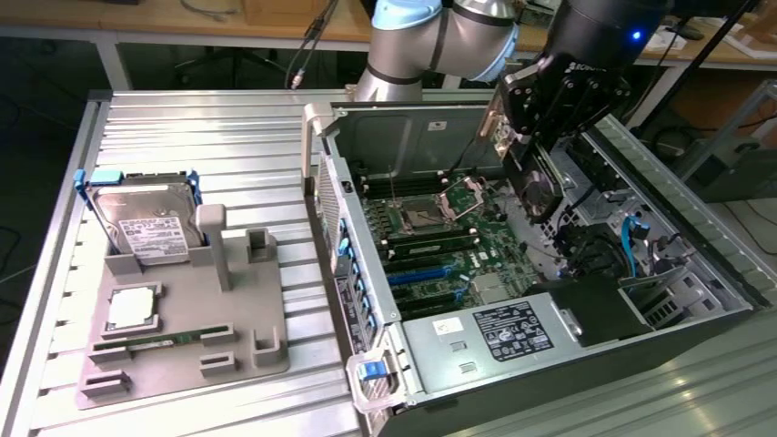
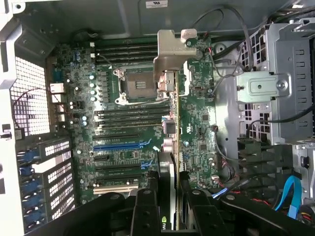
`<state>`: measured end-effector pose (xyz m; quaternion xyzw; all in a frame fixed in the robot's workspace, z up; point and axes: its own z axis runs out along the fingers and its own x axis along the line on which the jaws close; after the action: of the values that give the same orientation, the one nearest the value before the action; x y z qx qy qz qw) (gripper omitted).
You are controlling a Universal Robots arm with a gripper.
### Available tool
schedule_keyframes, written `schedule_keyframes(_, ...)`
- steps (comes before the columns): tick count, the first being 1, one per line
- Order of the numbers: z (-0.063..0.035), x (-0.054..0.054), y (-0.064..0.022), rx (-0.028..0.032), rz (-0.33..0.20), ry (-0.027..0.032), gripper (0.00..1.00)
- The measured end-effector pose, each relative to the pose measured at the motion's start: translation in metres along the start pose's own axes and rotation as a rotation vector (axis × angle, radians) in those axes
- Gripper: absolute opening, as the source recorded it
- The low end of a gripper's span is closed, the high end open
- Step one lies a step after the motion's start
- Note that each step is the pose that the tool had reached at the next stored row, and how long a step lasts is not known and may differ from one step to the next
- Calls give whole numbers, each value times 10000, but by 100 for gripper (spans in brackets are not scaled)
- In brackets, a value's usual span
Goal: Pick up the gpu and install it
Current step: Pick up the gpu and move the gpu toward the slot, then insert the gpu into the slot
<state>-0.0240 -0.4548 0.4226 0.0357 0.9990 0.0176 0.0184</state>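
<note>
Hanging over the open case [image 1: 364,314], the tool [image 1: 540,150] has its jaws part-way closed and clamped on the gpu [image 1: 543,187]. It holds the card near the middle of its long edge, above the motherboard [image 1: 438,246] inside the case, and it looks clear of every slot.

What could go sideways:
- The card looks like it lies across the blue slot [image 2: 120,145], not along it. If it goes down like that, the edge lands on board parts instead of in the connector.
- The silver bracket [image 2: 172,46] is at one end of the card. It could catch on the case wall or on the CPU socket [image 2: 135,83] and lever the card crooked.
- The fingers [image 2: 146,211] only pinch a thin card's faces, so any snag could make it slip or twist in the grip.
- Blue cables [image 2: 290,191] on the drive-cage side of the case seem near enough to foul a swing.

The exterior view gives the height. The card is up in the air above the case floor, and outside the case a tray [image 1: 243,300] with a hard drive [image 1: 152,223] sits on the bench [image 1: 182,127]. The wrist view looks straight down the card's thin edge onto the board. That shows how the card lines up sideways with the slots, but not how high it is.
</note>
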Motion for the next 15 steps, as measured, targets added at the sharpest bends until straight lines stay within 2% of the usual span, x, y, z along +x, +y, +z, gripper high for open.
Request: schedule_keyframes(15,0,0,0,-3,-74,3,27)
